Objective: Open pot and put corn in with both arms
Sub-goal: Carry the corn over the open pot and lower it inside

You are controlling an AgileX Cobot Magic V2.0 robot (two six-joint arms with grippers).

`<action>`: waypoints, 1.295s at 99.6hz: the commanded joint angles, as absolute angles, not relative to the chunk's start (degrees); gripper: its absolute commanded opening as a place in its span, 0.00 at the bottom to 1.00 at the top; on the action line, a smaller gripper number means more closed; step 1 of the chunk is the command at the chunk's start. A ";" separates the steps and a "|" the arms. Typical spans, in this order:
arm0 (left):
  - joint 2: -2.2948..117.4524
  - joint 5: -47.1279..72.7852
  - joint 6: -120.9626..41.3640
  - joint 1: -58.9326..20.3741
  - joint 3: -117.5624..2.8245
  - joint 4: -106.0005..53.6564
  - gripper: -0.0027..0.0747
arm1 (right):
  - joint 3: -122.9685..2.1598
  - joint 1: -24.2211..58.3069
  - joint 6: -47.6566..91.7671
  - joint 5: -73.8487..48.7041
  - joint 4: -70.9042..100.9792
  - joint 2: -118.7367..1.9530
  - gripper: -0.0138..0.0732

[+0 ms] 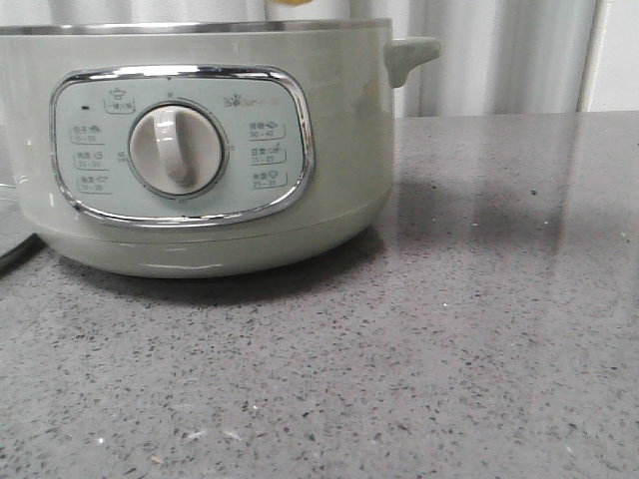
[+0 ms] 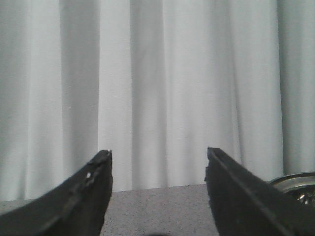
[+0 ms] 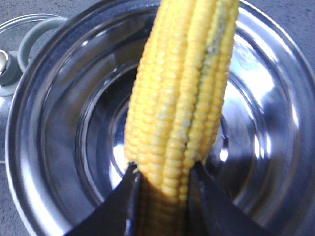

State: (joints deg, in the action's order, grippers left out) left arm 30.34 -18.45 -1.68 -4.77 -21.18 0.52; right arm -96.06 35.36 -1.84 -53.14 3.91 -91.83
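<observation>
The pale-green pot (image 1: 329,150) with its grey-white dial (image 1: 180,150) fills the left of the front view. In the right wrist view the pot is open and I look straight down into its shiny steel bowl (image 3: 64,147). My right gripper (image 3: 162,172) is shut on the yellow corn (image 3: 182,88) and holds it lengthwise above the bowl's middle. A sliver of yellow (image 1: 295,2) shows above the pot's rim at the top edge of the front view. My left gripper (image 2: 158,157) is open and empty, facing the white curtain over the table's far edge.
A glass lid with a grey knob (image 3: 12,64) lies on the grey speckled table beside the pot. The pot's side handle (image 1: 411,55) sticks out to the right. A shiny metal rim (image 2: 295,183) shows by my left gripper's right finger. A white curtain (image 2: 162,88) hangs behind the table.
</observation>
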 commanded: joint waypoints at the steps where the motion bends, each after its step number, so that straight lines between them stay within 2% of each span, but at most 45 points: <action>1: 30.32 -22.52 -1.22 -4.64 -23.16 0.43 0.52 | -101.12 35.51 -1.44 -50.66 4.41 -92.86 0.08; 27: 30.32 -22.60 -1.22 -4.64 -23.16 0.43 0.52 | -102.43 35.51 -1.44 -50.79 4.54 -97.49 0.11; 37: 30.32 -22.60 -1.22 -4.64 -23.16 0.43 0.52 | -102.43 35.51 -1.44 -49.91 4.54 -98.03 0.21; 49: 30.32 -22.60 -1.22 -4.64 -23.16 0.43 0.52 | -102.43 35.51 -1.44 -49.56 4.54 -98.02 0.41; 59: 30.32 -22.60 -1.22 -4.64 -23.16 0.43 0.52 | -102.43 35.51 -1.44 -49.45 4.54 -98.02 0.50; 107: 30.32 -22.60 -1.22 -4.64 -23.16 0.43 0.52 | -102.43 35.51 -1.44 -50.90 4.66 -97.81 0.49; 116: 30.32 -22.60 -1.22 -4.64 -23.16 0.43 0.52 | -102.43 35.51 -1.44 -52.18 4.66 -97.00 0.46; 129: 30.32 -22.38 -1.22 -4.64 -23.16 0.43 0.52 | -102.43 35.51 -1.44 -52.85 4.56 -95.13 0.37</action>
State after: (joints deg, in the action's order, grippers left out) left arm 30.34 -18.45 -1.68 -4.77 -21.18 0.52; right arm -100.34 35.48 -1.84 -54.90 4.35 -99.85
